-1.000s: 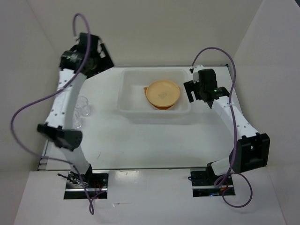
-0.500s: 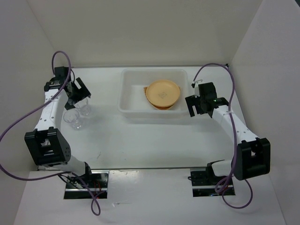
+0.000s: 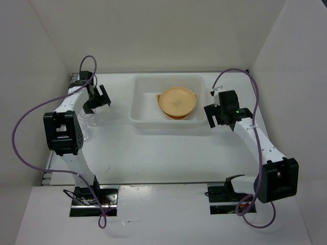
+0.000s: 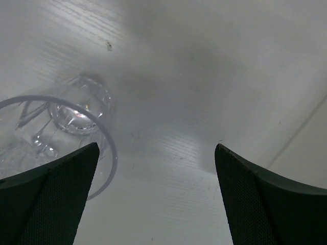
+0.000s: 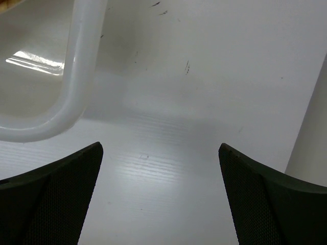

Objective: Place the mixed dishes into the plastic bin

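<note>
The plastic bin (image 3: 139, 104) stands at the back middle of the table. A yellow-orange plate (image 3: 177, 100) lies in it on top of other tan dishes whose edges (image 3: 158, 97) peek out; I cannot tell them apart. A clear cup (image 3: 92, 120) stands left of the bin. My left gripper (image 3: 97, 98) hovers open and empty just behind it. In the left wrist view the cup (image 4: 76, 109) sits ahead and left of the open gripper (image 4: 156, 204). My right gripper (image 3: 217, 114) is open and empty beside the bin's right end. The bin's corner (image 5: 76, 66) shows ahead-left of it (image 5: 158, 204).
White walls enclose the table on the left, back and right. The left arm's upper links (image 3: 64, 132) stand over the table's left edge and hide part of the cup area. A wall edge (image 5: 311, 127) is close on the right gripper's right.
The left arm came down from high at the back left and its gripper now hangs low over the cups. The right gripper drew back a little from the bin toward the near side.
</note>
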{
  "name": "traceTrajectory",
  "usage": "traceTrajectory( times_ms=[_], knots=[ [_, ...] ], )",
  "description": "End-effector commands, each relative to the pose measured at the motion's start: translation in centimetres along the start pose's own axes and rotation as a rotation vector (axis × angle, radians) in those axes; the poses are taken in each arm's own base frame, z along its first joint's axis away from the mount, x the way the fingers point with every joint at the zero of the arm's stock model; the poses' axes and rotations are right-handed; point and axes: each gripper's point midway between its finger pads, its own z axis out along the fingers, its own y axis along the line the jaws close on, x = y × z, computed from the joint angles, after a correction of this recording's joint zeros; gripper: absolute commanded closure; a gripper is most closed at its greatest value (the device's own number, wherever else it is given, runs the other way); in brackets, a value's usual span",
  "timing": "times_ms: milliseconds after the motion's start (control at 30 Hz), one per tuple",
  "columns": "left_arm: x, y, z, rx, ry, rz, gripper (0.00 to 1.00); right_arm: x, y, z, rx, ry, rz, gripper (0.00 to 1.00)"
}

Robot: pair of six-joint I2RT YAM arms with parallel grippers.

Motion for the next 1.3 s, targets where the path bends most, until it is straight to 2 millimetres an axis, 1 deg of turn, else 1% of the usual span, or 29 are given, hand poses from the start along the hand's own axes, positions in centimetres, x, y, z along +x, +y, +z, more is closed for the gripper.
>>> traceTrajectory(
  times_ms=[0, 133, 200, 267, 300, 333, 367, 400, 433, 467, 500, 533, 567, 600, 633, 667, 700, 767, 800, 833, 867, 900, 933, 967, 1033, 1100, 1133, 1167, 1267],
  knots=[
    [-2.3, -1.0, 0.7, 0.01, -0.056, 0.042, 0.0, 0.6, -1.3, -1.4, 0.061, -0.001, -0.011, 0.02],
    [-2.1, -0.4, 1.5, -0.018, -0.046, 0.053, 0.0, 0.6, -2.0, -1.4, 0.091, -0.003, 0.012, 0.02],
    [-1.1, 0.0, 2.7, -0.032, -0.012, 0.067, 0.04, 1.0, -1.9, -1.2, 0.089, 0.005, 0.01, 0.02],
    [-0.6, 0.0, 3.4, -0.028, 0.011, 0.08, 0.27, 0.8, -2.2, -1.2, 0.096, -0.001, 0.019, 0.02],
    [-0.5, -0.1, 3.4, -0.018, 0.015, 0.08, 0.43, 0.9, -2.3, -1.2, 0.107, 0.001, 0.028, 0.02],
    [-0.5, -0.1, 3.4, -0.018, 0.015, 0.08, 0.62, 1.0, -2.3, -1.0, 0.105, 0.01, 0.026, 0.02],
    [-0.6, 0.1, 3.4, -0.033, 0.009, 0.08, 0.92, 1.0, -2.4, -1.0, 0.116, 0.011, 0.035, 0.02],
    [-1.5, 0.2, 2.7, -0.043, -0.021, 0.079, 1.0, 1.1, -2.4, -0.8, 0.116, 0.01, 0.036, 0.02],
    [-2.6, 0.4, 1.7, -0.079, -0.044, 0.039, 1.0, 1.1, -2.3, -0.8, 0.116, 0.009, 0.045, 0.02],
    [-4.6, 1.2, -0.3, -0.148, -0.119, 0.0, 1.0, 1.3, -2.3, -0.6, 0.114, 0.02, 0.042, 0.02],
    [-5.9, 1.3, -1.9, -0.168, -0.167, -0.044, 1.0, 1.3, -2.3, -0.6, 0.114, 0.02, 0.042, 0.02],
    [-8.0, 0.5, -4.3, -0.147, -0.244, -0.137, 1.0, 1.1, -2.3, -0.5, 0.116, 0.009, 0.054, 0.02],
    [-10.1, -0.4, -8.2, -0.088, -0.349, -0.186, 1.0, 1.1, -2.4, -0.6, 0.125, 0.011, 0.054, 0.02],
    [-12.2, -2.6, -10.6, 0.011, -0.454, -0.213, 1.0, 1.6, -2.2, -0.2, 0.122, 0.029, 0.05, 0.02],
    [-13.6, -5.0, -13.5, 0.117, -0.534, -0.221, 1.0, 1.4, -2.2, -0.1, 0.123, 0.02, 0.061, 0.02],
    [-14.9, -7.2, -17.8, 0.245, -0.636, -0.198, 1.0, 1.4, -2.2, -0.1, 0.123, 0.02, 0.061, 0.02],
    [-16.2, -11.6, -20.7, 0.479, -0.704, -0.113, 1.0, 1.8, -2.1, 0.0, 0.122, 0.029, 0.059, 0.02],
    [-15.5, -17.5, -19.9, 0.653, -0.647, 0.1, 1.0, 1.8, -2.1, 0.0, 0.122, 0.029, 0.059, 0.02],
    [-15.5, -20.5, -24.8, 0.741, -0.624, 0.218, 1.0, 1.8, -2.1, 0.0, 0.122, 0.029, 0.059, 0.02],
    [-14.5, -23.0, -18.3, 0.7, -0.487, 0.293, 1.0, 1.6, -2.2, 0.0, 0.123, 0.02, 0.061, 0.02],
    [-11.8, -26.3, -18.7, 0.711, -0.46, 0.421, 1.0, 1.6, -2.2, 0.0, 0.123, 0.02, 0.061, 0.02],
    [-10.8, -27.0, -18.4, 0.718, -0.42, 0.413, 1.0, 1.6, -2.2, 0.0, 0.123, 0.02, 0.061, 0.02],
    [-10.0, -27.2, -16.8, 0.678, -0.4, 0.411, 1.0, 1.5, -1.9, 0.0, 0.118, 0.018, 0.054, 0.02],
    [-7.7, -28.7, -15.3, 0.641, -0.362, 0.454, 1.0, 1.5, -1.9, 0.0, 0.118, 0.018, 0.054, 0.02],
    [-6.3, -29.8, -13.3, 0.571, -0.354, 0.479, 1.0, 1.5, -1.9, 0.0, 0.118, 0.018, 0.054, 0.02],
    [-5.6, -29.9, -12.1, 0.543, -0.336, 0.485, 1.0, 1.5, -1.9, 0.0, 0.118, 0.018, 0.054, 0.02],
    [-4.4, -30.1, -10.6, 0.528, -0.294, 0.498, 1.0, 1.5, -1.9, 0.0, 0.118, 0.018, 0.054, 0.02],
    [-4.3, -30.0, -9.8, 0.514, -0.285, 0.485, 1.0, 1.5, -1.9, 0.0, 0.118, 0.018, 0.054, 0.02],
    [-1.6, -29.9, -6.9, 0.44, -0.21, 0.505, 1.0, 1.5, -1.9, 0.0, 0.118, 0.018, 0.054, 0.02]
  ],
)
